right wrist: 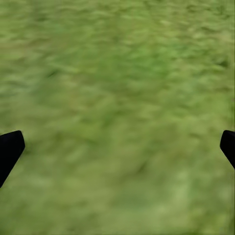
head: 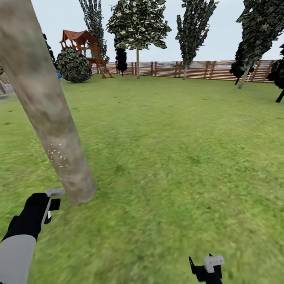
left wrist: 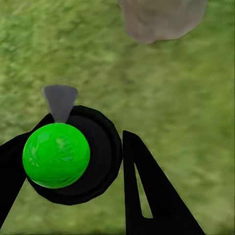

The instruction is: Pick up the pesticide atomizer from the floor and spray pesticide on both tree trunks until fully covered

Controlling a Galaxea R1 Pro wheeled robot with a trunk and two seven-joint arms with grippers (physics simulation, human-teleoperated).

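Black fingers of the left claw (left wrist: 83,166) are clamped on the pesticide atomizer (left wrist: 56,154), its bright green round top and grey nozzle pointing toward the tree trunk (head: 47,106) just beyond it. That mottled beige-grey trunk leans at the near left, and pale pesticide specks (head: 57,154) dot its lower bark. Lower right, the right claw (right wrist: 117,147) hangs over the grass (head: 177,157) with its fingers spread wide, holding nothing. Far across the lawn stand a wooden fence (head: 205,69), a playhouse (head: 85,47) and several trees.
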